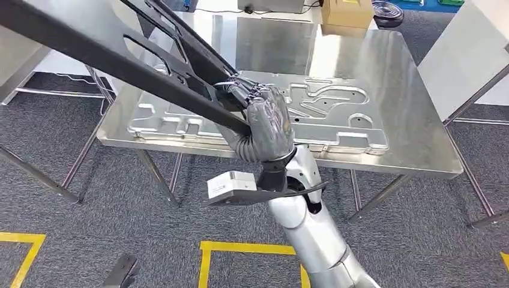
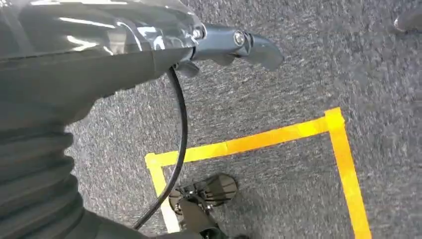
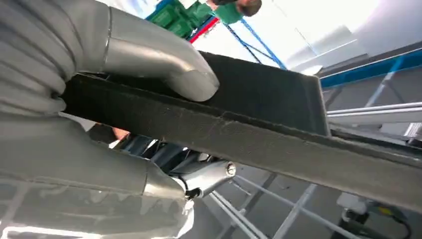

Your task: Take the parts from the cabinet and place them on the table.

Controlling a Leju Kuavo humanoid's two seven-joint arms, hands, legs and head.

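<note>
The right hand [image 1: 268, 123] grips a long black frame part [image 1: 120, 57] by its lower edge — thumb [image 3: 164, 64] pressed on one face, fingers curled under — holding it tilted above the near edge of the steel table [image 1: 414, 144]. A pressed silver panel [image 1: 324, 111] already lies flat there, leaving bare metal along the far and right edges. The left hand [image 2: 234, 45] hangs over grey carpet and yellow floor tape [image 2: 278, 137] (fingers apart, holding nothing).
</note>
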